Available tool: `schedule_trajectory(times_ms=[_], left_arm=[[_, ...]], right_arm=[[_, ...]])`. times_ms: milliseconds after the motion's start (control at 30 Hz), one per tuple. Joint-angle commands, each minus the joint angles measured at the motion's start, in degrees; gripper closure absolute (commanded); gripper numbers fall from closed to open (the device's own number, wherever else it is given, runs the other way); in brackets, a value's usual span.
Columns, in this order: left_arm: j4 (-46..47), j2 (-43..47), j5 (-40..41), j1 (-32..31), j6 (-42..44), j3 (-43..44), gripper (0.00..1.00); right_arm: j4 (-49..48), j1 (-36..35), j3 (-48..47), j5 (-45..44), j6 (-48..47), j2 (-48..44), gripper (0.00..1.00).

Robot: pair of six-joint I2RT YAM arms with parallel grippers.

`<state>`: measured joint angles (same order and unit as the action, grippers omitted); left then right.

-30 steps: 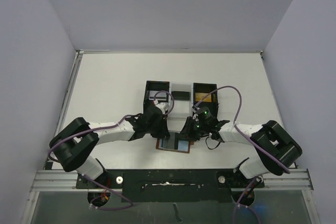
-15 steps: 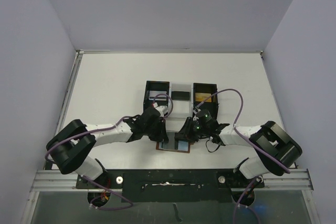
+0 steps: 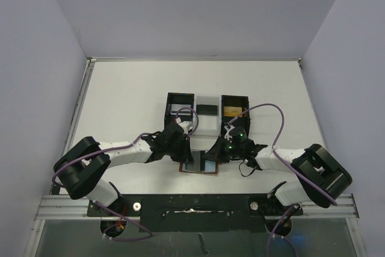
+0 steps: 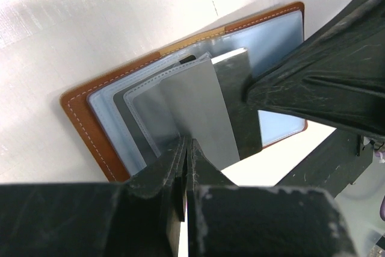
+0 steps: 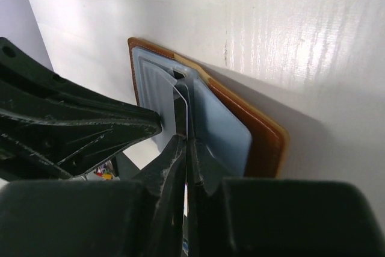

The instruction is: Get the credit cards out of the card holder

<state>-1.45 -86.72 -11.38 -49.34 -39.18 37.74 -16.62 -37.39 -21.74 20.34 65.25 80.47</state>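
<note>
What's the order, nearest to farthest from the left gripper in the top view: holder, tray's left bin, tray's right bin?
1. Holder: at the left gripper's tips, on the near side of the table.
2. Left bin: straight beyond the gripper, farther back.
3. Right bin: also at the back, but off to the right.

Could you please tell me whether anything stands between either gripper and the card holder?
Nothing visible does. The left gripper and right gripper are both at the open card holder, fingers pinched shut on its pocket leaves.
</note>
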Motion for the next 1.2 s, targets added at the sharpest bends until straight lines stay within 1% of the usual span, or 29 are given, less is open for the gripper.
schedule_trajectory(times_ms=[0, 133, 200, 300, 400, 633, 767, 867, 967, 1000, 1067, 1167], left_arm=[[-2.7, -1.3, 0.5, -0.1, 1.1, -1.7, 1.00], [-0.5, -1.3, -1.9, -0.4, 1.2, -1.6, 1.00], [-0.2, -1.6, -1.9, -0.7, 1.0, -1.4, 1.00], [-0.2, -2.1, -1.8, -1.0, 0.6, -1.0, 1.00], [-0.2, -2.7, -1.4, -1.4, 0.1, -0.9, 1.00], [1.8, -2.8, -0.4, -1.9, -2.7, -3.5, 1.00], [2.4, -2.5, 0.2, -1.9, -3.4, -4.0, 1.00], [1.8, -2.3, 0.6, -1.9, -3.4, -3.7, 1.00], [1.5, -2.1, 1.0, -1.9, -3.2, -3.4, 1.00], [1.3, -2.0, 1.2, -2.0, -3.0, -3.3, 1.00], [1.0, -2.0, 1.4, -1.9, -3.0, -3.3, 1.00], [1.7, -2.0, 1.2, -1.9, -3.3, -3.6, 1.00]], right_arm=[[1.3, 2.4, 0.2, 2.2, -3.4, -4.4, 1.00], [0.1, 2.7, -0.1, 4.1, -3.4, -3.2, 1.00], [-2.4, 2.5, 0.1, 4.9, -1.9, -2.1, 0.96], [-9.4, 2.2, 1.5, 6.2, 1.3, -0.9, 0.88], [-12.2, 1.7, 1.6, 6.7, 2.3, 0.2, 0.84], [-14.9, 0.4, 2.2, 6.9, 2.6, 1.6, 0.83], [-17.6, -0.1, 2.5, 8.7, 2.4, 3.1, 0.84], [-13.5, -1.1, 1.3, 7.0, 0.9, 3.4, 0.85], [-11.3, -1.2, 0.9, 6.3, 0.1, 2.5, 0.89], [-10.1, -1.1, 0.9, 5.8, -0.2, 1.7, 0.92], [-7.7, -0.8, 0.8, 5.3, -1.3, 0.4, 1.00], [-4.1, 0.4, 0.6, 5.2, -2.9, -0.6, 1.00]])
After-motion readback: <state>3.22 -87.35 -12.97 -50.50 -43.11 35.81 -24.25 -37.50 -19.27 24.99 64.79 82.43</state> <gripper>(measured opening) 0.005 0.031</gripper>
